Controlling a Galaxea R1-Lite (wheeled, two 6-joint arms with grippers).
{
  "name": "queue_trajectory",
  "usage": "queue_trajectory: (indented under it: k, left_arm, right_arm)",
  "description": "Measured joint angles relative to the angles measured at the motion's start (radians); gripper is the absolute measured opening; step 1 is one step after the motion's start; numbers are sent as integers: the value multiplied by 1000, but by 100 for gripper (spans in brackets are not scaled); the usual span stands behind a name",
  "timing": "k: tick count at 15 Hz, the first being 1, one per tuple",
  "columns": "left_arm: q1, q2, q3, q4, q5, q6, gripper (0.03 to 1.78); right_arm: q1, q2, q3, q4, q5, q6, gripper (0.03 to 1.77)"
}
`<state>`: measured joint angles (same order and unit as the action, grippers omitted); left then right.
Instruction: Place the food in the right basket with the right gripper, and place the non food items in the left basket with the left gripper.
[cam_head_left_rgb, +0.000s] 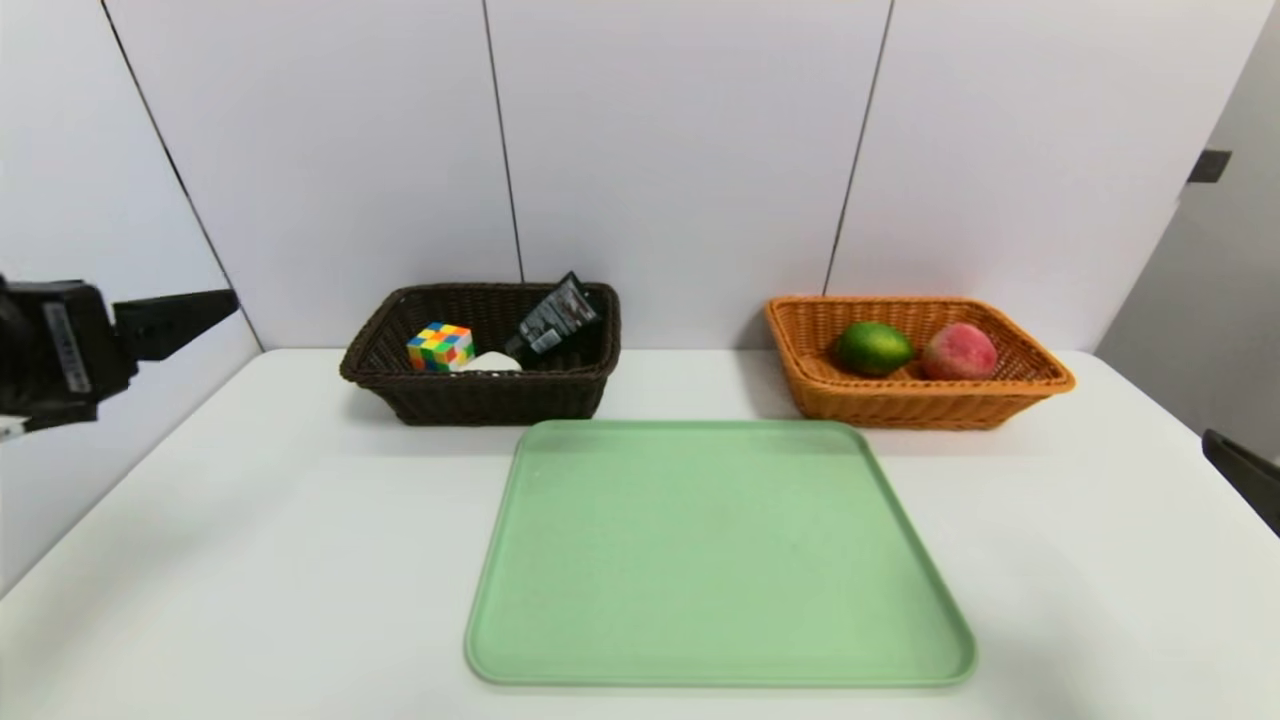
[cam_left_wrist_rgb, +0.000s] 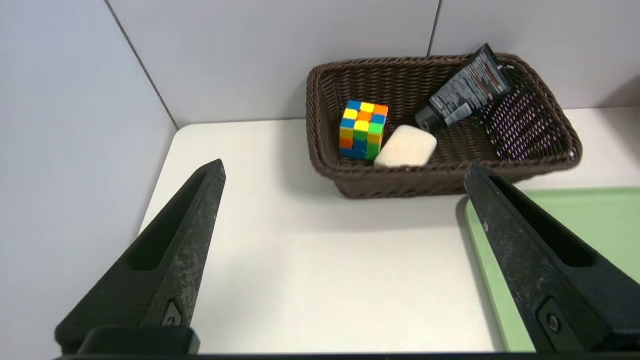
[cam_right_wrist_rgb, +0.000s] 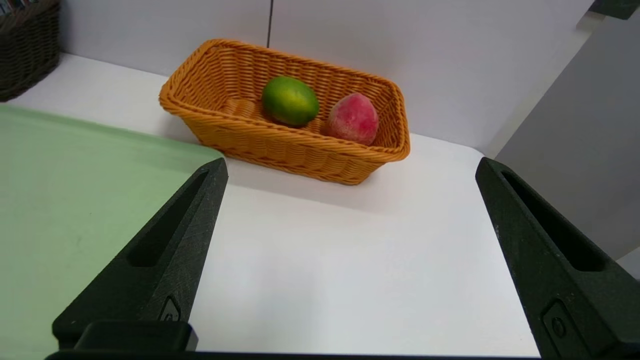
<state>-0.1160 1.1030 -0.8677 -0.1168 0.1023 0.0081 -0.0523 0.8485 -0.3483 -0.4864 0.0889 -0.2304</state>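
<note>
head view: one dark brown wicker basket (cam_head_left_rgb: 500, 397), set toward the back of a white table (cam_head_left_rgb: 300, 520), at left. contained in it: one multicoloured puzzle cube (cam_head_left_rgb: 440, 348), at the basket's left side; one whitish rounded item (cam_head_left_rgb: 492, 362), beside the cube; one dark tube with printed label (cam_head_left_rgb: 556, 314), laid at a slant, its flat end raised above the rim at the back.

one orange-brown wicker basket (cam_head_left_rgb: 920, 405), set toward the back of the table, at right. contained in it: one green fruit (cam_head_left_rgb: 874, 348), mottled with yellow; one pinkish-red peach (cam_head_left_rgb: 959, 352), placed to the right of the green fruit.

one light green tray (cam_head_left_rgb: 700, 550), rectangular with rounded corners, laid flat on the table in front of and between the two baskets.

one left gripper (cam_left_wrist_rgb: 345, 167), held above the table's left side, in front of the brown basket; fingers spread wide, nothing gripped. one right gripper (cam_right_wrist_rgb: 351, 159), held above the table's right side, in front of the orange-brown basket; fingers likewise spread wide, nothing gripped.
</note>
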Motion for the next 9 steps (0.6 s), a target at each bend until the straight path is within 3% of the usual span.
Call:
queue_trajectory:
  k: [9]
  left_arm:
    - [144,-455,425,-7,-184,-76,169]
  right_arm:
    - [-47,-215,156,17,58,-20,171]
